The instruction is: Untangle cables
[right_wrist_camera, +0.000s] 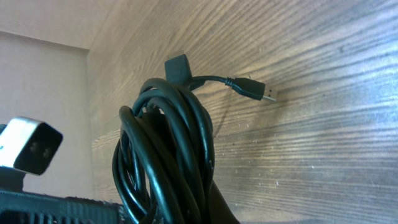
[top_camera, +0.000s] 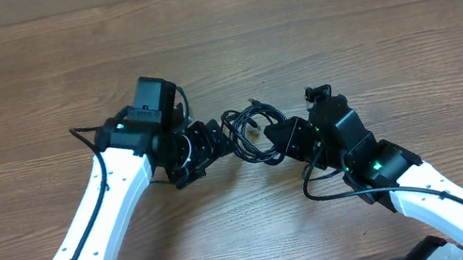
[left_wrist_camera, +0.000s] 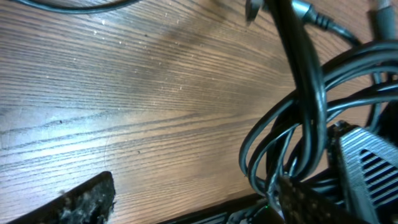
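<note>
Barely begun: cables (top_camera: 249, 133) form one tangled coil (nothing separated yet), pinched by right gripper (top_camera: 279, 134); left gripper (top_camera: 210, 139) spread wide alongside.

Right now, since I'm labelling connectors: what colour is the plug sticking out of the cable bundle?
Black plug, silvery tip; clearest in the right wrist view.

Wood-grain table (top_camera: 31, 79); coiled black cables (top_camera: 251, 131) bundled near centre.
</note>
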Tool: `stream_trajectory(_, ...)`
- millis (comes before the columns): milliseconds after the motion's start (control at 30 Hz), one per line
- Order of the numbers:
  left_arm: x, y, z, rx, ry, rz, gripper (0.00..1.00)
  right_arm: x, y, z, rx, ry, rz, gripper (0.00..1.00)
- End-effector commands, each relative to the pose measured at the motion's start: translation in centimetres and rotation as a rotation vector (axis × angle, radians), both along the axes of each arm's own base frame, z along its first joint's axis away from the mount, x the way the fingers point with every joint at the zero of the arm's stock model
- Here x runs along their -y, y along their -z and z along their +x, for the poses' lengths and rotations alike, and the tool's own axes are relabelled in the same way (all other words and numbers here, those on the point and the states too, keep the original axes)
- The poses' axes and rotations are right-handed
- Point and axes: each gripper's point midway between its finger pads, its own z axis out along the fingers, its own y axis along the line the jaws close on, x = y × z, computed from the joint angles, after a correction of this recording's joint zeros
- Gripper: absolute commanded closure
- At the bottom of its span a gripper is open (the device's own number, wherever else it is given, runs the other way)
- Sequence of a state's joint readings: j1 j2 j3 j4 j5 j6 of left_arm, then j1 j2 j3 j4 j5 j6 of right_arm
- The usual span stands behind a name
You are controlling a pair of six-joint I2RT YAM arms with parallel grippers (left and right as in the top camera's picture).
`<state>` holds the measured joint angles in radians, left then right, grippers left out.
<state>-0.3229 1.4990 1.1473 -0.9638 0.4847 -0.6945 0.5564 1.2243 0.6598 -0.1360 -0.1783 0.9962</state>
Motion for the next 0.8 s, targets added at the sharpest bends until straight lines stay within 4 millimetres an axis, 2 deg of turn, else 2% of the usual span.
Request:
stream_trajectory(0, 0.0, 0.8, -0.8, 0.027, 0.043, 0.050, 0.10, 0.1, -0.2, 0.4, 0.034, -0.005, -0.014, 0.96)
stream_trajectory(233, 0.8, 1.3, -0.3, 0.073, 0.056, 0.039, 0.05, 0.0, -0.2, 0.3, 0.030, -0.013, -0.009, 0.96)
stream_trajectory(500, -1.8, 2.2, 1.5, 0.124, -0.047, 0.198, 0.02, -0.1, -0.2, 0.2, 0.027, -0.020, -0.006, 0.96)
stream_trajectory(767, -1.5, 1.9, 2.3, 0.119, -0.132, 0.171, 0.00, -0.2, -0.2, 0.1, 0.026, -0.023, -0.004, 0.96)
